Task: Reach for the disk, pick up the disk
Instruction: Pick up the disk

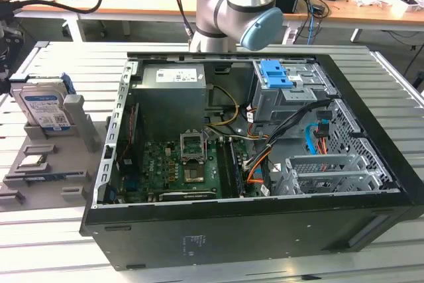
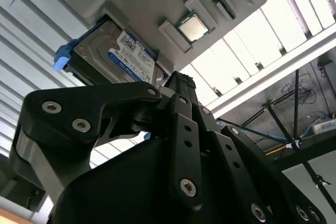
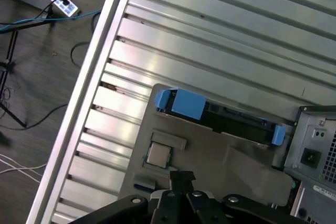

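I'm hovering above the grey holder tray, my gripper pinched together on nothing and well clear of the disk. The disk stands on edge in the tray's slot with its blue bracket along one side. In the exterior view the small square chip lies flat in a pocket at six o'clock of it. The tray rests on the slatted metal table at nine o'clock of the open computer case, which holds a motherboard, a power supply and a drive cage with a blue latch.
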{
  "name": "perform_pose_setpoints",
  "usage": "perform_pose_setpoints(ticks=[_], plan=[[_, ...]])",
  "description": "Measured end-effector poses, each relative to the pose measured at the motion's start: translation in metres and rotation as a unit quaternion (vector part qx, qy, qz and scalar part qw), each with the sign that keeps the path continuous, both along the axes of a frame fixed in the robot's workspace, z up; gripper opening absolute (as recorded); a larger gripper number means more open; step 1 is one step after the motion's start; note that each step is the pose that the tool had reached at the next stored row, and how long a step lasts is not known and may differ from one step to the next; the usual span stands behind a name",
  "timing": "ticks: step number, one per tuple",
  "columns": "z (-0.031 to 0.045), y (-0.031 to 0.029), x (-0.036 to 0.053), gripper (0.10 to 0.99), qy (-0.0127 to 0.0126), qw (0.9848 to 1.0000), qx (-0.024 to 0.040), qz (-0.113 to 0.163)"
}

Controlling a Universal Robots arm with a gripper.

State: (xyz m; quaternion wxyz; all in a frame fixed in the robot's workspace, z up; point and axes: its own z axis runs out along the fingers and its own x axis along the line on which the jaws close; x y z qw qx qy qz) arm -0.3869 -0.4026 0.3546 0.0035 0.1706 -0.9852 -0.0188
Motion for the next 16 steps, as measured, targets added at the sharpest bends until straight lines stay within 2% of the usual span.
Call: perform_pose_setpoints(ticks=[6, 10, 14, 16], plan=[[0.0, 0.0, 0.0, 0.106, 0.0, 0.9991, 0.0, 0.043], [0.0, 0.0, 0.0, 0.106, 0.0, 0.9967, 0.0, 0.081], [0.0, 0.0, 0.0, 0.106, 0.0, 0.9951, 0.0, 0.098], [0.0, 0.0, 0.0, 0.106, 0.0, 0.9933, 0.0, 0.116]])
